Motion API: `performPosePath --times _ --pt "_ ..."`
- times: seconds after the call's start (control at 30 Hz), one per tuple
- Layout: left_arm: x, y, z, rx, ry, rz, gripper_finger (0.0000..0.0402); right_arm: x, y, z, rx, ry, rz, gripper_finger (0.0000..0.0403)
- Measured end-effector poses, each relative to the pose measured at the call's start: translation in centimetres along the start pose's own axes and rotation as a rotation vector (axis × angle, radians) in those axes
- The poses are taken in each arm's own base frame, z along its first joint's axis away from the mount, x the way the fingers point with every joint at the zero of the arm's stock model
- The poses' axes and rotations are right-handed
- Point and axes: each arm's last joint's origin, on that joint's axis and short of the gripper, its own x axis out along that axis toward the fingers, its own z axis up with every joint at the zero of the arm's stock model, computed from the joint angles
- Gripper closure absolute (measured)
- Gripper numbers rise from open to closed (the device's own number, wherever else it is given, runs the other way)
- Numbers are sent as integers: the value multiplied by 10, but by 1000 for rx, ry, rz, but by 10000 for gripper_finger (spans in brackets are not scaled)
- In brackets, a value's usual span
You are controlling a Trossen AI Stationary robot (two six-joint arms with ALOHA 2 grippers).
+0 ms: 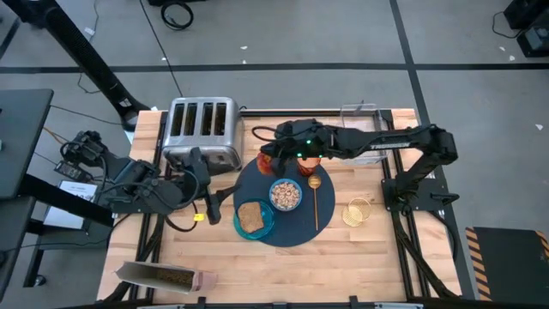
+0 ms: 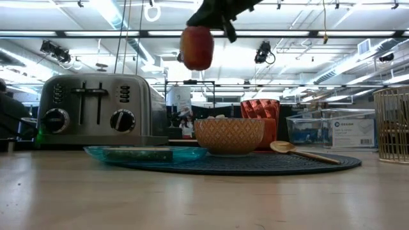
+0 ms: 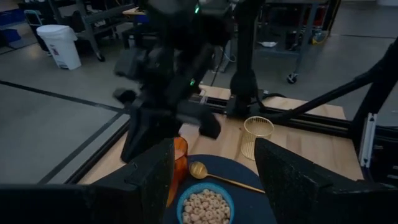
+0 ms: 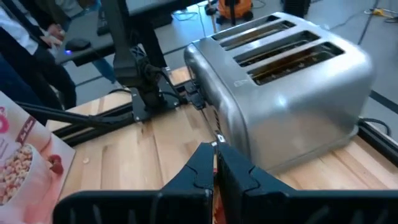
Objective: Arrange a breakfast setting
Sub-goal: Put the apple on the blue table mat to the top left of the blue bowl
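While aloft, red fruit (gripped)

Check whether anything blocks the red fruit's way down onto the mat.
The red fruit hangs in the right gripper above the mat's far-left edge. Orange cup stands close beside; nothing visible directly beneath.

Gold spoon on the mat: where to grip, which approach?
The gold spoon lies flat on the mat beside the cereal bowl, handle toward the table's front edge. Take the handle mid-length from straight above, fingers across it; the bowl end is wider. The left hand is open; the right hand holds the red fruit.
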Motion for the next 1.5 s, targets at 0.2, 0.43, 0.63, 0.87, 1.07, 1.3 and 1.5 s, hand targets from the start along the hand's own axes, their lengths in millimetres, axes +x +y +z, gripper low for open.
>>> performPosePath --times 0.2,0.43,0.63,0.87,1.07,1.3,1.5 --pt "-2 -2 -1 -4 0 -13 173 26 -2 -15 -19 20 -6 393" --pt "-4 -4 -1 -20 1 -21 173 51 -6 -31 -63 38 -45 393" --pt "-4 -4 -1 -21 4 -31 173 73 -19 -47 -88 73 -107 393" --pt "-4 -4 -1 -21 6 -35 173 100 -36 -69 -107 95 -171 393" --pt "-4 -4 -1 -44 6 -36 173 121 -46 -91 -103 126 -230 393" --pt "-6 -5 -2 -45 7 -45 173 128 -48 -98 -83 110 -253 393" --pt "-7 -6 -2 -44 7 -52 173 130 -54 -100 -66 122 -261 393"
